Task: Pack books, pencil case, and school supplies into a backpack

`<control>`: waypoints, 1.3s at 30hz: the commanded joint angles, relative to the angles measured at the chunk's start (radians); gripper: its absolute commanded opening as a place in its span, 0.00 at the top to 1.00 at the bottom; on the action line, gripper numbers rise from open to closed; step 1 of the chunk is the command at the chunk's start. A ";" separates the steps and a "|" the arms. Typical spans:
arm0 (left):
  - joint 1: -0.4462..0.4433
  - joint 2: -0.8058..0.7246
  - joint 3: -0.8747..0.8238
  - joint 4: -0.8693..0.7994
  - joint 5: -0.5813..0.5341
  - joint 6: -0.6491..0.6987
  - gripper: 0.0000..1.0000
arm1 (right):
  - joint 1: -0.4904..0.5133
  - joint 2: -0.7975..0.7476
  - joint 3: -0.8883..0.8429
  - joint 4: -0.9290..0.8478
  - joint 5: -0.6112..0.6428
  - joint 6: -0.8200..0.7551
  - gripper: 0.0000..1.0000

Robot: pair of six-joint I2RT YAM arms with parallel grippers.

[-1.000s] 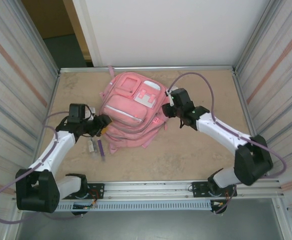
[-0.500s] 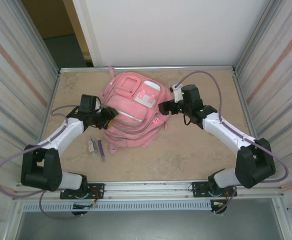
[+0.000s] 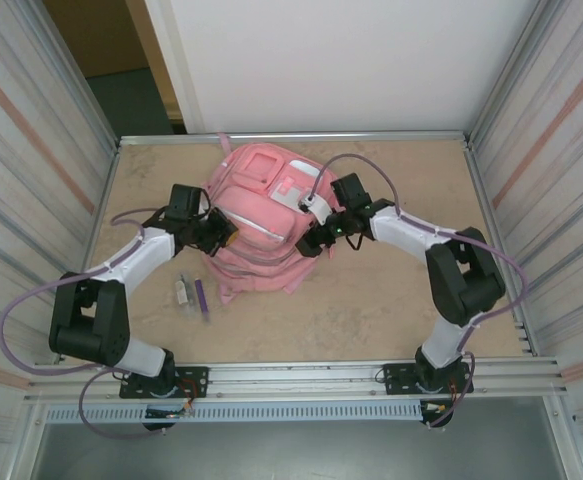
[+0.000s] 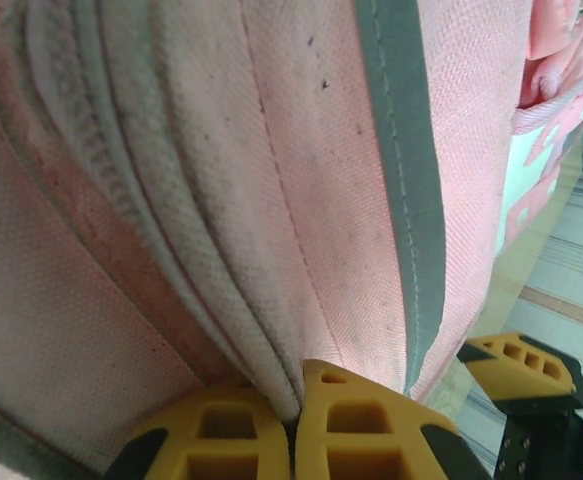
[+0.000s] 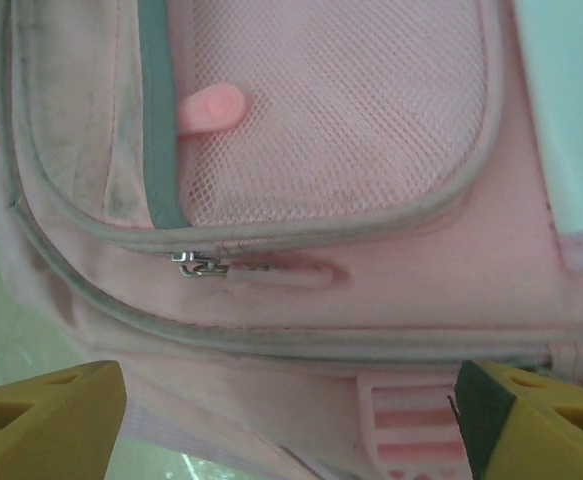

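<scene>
The pink backpack (image 3: 259,205) lies flat in the middle of the table. My left gripper (image 3: 223,237) is at its left edge, and its yellow fingers (image 4: 361,430) are shut on a fold of the backpack's (image 4: 271,150) fabric by a zipper seam. My right gripper (image 3: 310,244) is over the backpack's right side. Its jaws stand wide open above a zipper pull (image 5: 271,268) under a mesh pocket (image 5: 341,110), holding nothing. A short purple pen (image 3: 201,297) and a small grey-white stick (image 3: 181,291) lie on the table left of the backpack. The books and pencil case are out of view.
Metal-framed walls close in the table (image 3: 371,300) on the left, right and back. A rail (image 3: 301,380) with both arm bases runs along the near edge. Bare tabletop lies in front of and to the right of the backpack.
My left gripper has closed on the backpack's left edge. My right arm has swung left and down onto the backpack's right side, and its jaws have opened wide.
</scene>
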 commanded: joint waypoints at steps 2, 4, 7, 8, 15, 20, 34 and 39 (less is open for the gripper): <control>0.000 -0.041 0.050 0.026 0.089 -0.023 1.00 | -0.004 0.061 0.092 -0.093 -0.113 -0.191 0.14; -0.001 -0.030 0.063 0.020 0.119 -0.026 1.00 | 0.003 0.089 0.112 -0.086 -0.113 -0.230 0.15; -0.002 -0.037 0.054 0.039 0.129 -0.058 0.99 | 0.028 0.117 0.137 -0.102 -0.095 -0.275 0.19; -0.003 -0.043 0.051 0.046 0.129 -0.066 0.99 | 0.036 0.119 0.136 -0.101 -0.089 -0.287 0.20; -0.005 -0.054 0.026 0.079 0.103 -0.095 0.99 | 0.039 0.081 0.081 -0.019 -0.083 -0.242 0.71; -0.022 -0.036 0.004 0.116 0.108 -0.115 0.98 | 0.034 0.041 0.066 -0.059 -0.115 -0.148 0.86; -0.049 -0.033 -0.024 0.167 0.066 -0.139 0.95 | 0.122 0.122 0.214 -0.361 -0.262 0.175 0.95; -0.070 -0.014 -0.030 0.198 0.046 -0.150 0.95 | 0.148 0.224 0.349 -0.469 -0.409 0.315 0.93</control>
